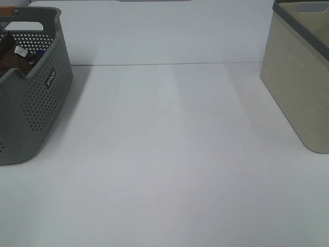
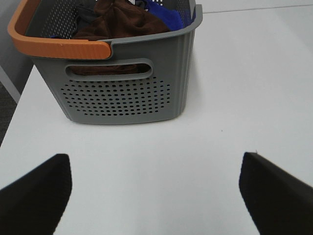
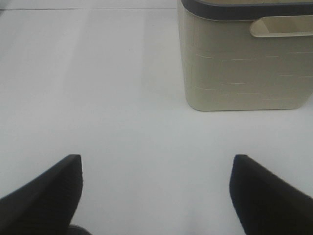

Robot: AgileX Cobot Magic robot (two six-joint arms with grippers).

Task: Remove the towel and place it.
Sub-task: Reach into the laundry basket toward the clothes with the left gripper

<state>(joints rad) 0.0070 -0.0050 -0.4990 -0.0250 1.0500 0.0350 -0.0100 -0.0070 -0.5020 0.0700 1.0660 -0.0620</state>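
Black fingers (image 2: pixel 36 196) of my left gripper (image 2: pixel 152 164) sit nearest the lens. They are spread as wide as they go, with bare table between them and nothing held. My right gripper (image 3: pixel 156 164) is the same: fingers (image 3: pixel 274 196) wide apart, empty.

Outward from the left gripper comes the white tabletop (image 2: pixel 234 98). Beyond it stands the grey perforated plastic basket (image 2: pixel 122 98) with its orange handle (image 2: pixel 54 48), ahead of my fingers and apart from them. The dark brown soft towel (image 2: pixel 122 22) lies bunched inside the basket on top of the load, touching a bright blue cloth (image 2: pixel 166 14).

Outward from the right gripper there is tabletop again, then a beige rectangular plastic bin (image 3: pixel 244 73) with a dark grey rim, also apart from my fingers.

Step, as I judge it: the very start, with the towel untouched in the basket.
- Next move: the left gripper goes up over the basket rim and down onto the brown heap, pinching brown only and leaving the blue cloth.
- The towel looks limp and bulky, so I expect it needs a high lift to clear the wall.

Views:
- The high camera shows basket (image 1: pixel 36 98) and bin (image 1: pixel 298 87) well apart at opposite sides of the table, plus a small white tag (image 1: pixel 21 51) by the towel (image 1: pixel 9 59). It shows neither arm.
- The left wrist view gives the plainest look at the heap.
- The right wrist view sees only the bin's outside, so I cannot tell whether anything lies in it.
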